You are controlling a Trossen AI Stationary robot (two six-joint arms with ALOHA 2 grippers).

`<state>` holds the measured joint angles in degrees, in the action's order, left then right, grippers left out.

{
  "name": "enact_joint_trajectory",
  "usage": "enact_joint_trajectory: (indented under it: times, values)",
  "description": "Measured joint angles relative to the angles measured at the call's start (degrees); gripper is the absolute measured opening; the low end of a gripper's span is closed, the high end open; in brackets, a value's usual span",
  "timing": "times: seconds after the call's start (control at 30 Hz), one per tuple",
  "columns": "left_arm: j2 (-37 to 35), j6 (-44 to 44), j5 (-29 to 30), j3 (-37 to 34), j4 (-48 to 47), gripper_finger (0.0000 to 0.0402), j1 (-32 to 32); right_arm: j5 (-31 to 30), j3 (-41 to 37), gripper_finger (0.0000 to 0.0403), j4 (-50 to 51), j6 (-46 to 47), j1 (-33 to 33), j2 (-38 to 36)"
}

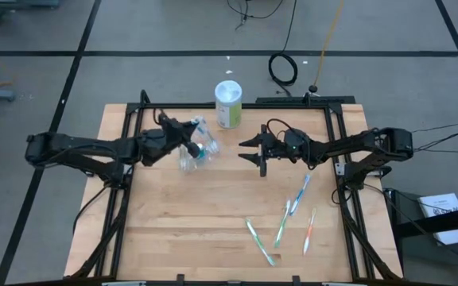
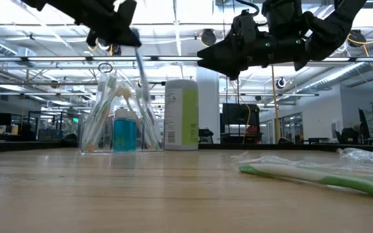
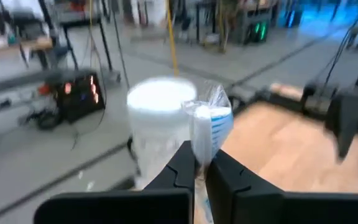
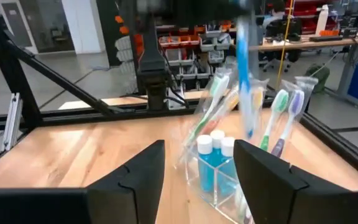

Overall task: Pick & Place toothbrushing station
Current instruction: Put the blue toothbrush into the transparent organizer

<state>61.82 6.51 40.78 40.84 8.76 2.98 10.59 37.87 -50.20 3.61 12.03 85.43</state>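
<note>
Toothbrushes fill the clear container [image 1: 195, 151], which stands on the wooden table [image 1: 213, 214] toward its far edge, left of centre, with small blue tubes [image 4: 214, 163] upright inside it among the wrapped brushes, as the right wrist view shows. The left gripper [image 1: 188, 127] hangs over the container, at about 11 o'clock from it in the high view, and its fingers are clenched on a wrapped blue-and-white toothbrush [image 3: 209, 127]; the left wrist view shows the brush head and its crinkly wrapper standing up between the two dark fingers [image 3: 182, 165]. In the low view that brush hangs down from the gripper toward the container's mouth, though whether its lower end touches the other brushes cannot be told. The right gripper [image 1: 254, 151] is held above the table, at 3 o'clock from the container and apart from it, fingers partly open, holding nothing; its wrist view looks between them straight at the container. A white and green canister [image 1: 228, 104] stands just beside the container at about 1 o'clock from it. Four more wrapped toothbrushes [image 1: 285, 222] lie loose on the table near its right front part, at roughly 5 o'clock from the right gripper, well apart from the container; one is green and white, one blue, one orange.
</note>
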Motion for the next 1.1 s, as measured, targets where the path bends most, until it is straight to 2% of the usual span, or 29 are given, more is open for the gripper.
enact_joint_trajectory:
  times: [0.13, 0.23, 0.33, 0.53, 0.7, 0.9, 1.1]
  values:
    - [1.7, 6.2, -0.7, 0.0, -5.6, 0.0021, 1.8, 0.0, 0.0, 0.018, 0.4, -0.2, 0.0, 0.0]
    - [5.3, 10.3, -2.0, 0.0, -6.8, 0.0011, 3.1, 0.0, 0.0, 0.0179, 0.0, -0.2, 0.0, 0.0]
    - [9.4, 11.2, -3.4, 0.0, -3.8, 0.0007, 4.0, 0.0, 0.0, 0.018, 0.0, -0.2, 0.0, 0.0]
    - [16.5, 16.0, -9.1, 0.0, -2.6, 0.0032, 4.5, 0.0, 0.0, 0.0177, 0.2, -0.2, 0.0, 0.0]
    - [19.2, 15.2, -8.8, 0.0, -2.4, 0.0027, 4.6, 0.0, 0.0, 0.0174, 0.4, -0.2, 0.0, 0.0]
    - [18.9, 11.4, -9.8, 0.0, -2.3, 0.0025, 4.6, 0.0, 0.0, 0.0175, 0.4, -0.2, 0.0, 0.0]
    - [18.9, 7.4, -11.5, -0.1, -3.3, 0.0072, 4.5, 0.0, 0.0, 0.0169, 0.6, -0.2, -0.1, 0.0]
